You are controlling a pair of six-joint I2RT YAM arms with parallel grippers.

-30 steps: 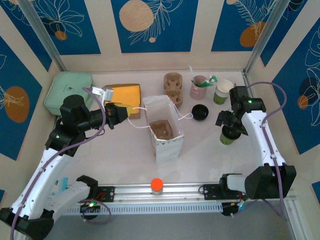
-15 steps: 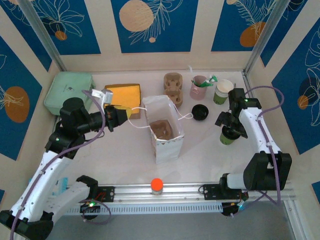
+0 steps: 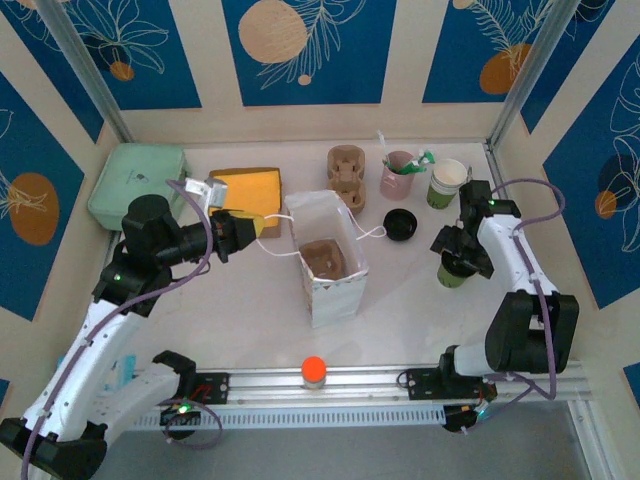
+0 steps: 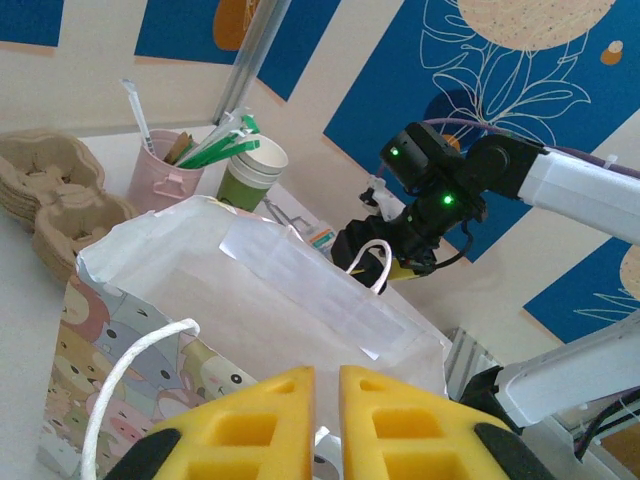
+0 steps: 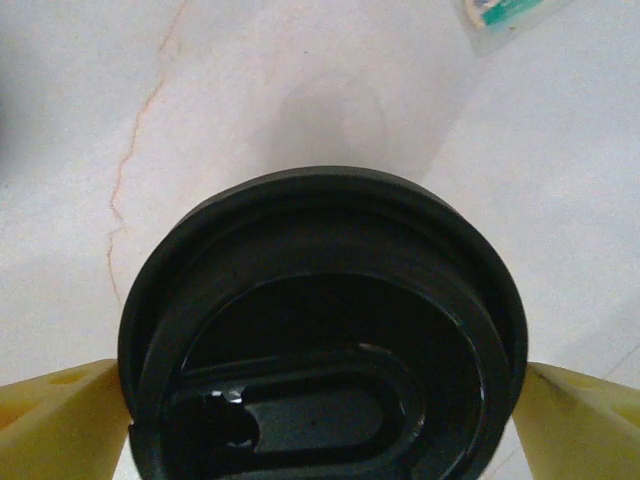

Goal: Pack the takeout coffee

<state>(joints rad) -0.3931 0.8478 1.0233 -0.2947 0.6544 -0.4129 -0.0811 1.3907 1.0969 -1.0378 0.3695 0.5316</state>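
Olive-green paper under a glossy black lid: the takeout coffee stands upright on the counter at its right side, well apart from the paper bag in the middle. The right gripper comes down over it, jaws spread wide. In the right wrist view a yellow finger shows at each side of the lid, right at its edge, but I cannot tell whether they are pressing on the cup. The left gripper is clenched on the bag's white cord handle, drawing it out to the left so the mouth stays open.

The cup looks light, though a full one would carry sloshing weight, and the closed lid hides which it is. Its paper wall is soft and will dent under a hard squeeze. The plastic lid is slick and only snapped on, so lifting by the lid risks popping it off. The best hold is probably on the upper body just beneath the lid, where the rolled rim stiffens the wall. Pressure should be moderate and the cup kept upright.
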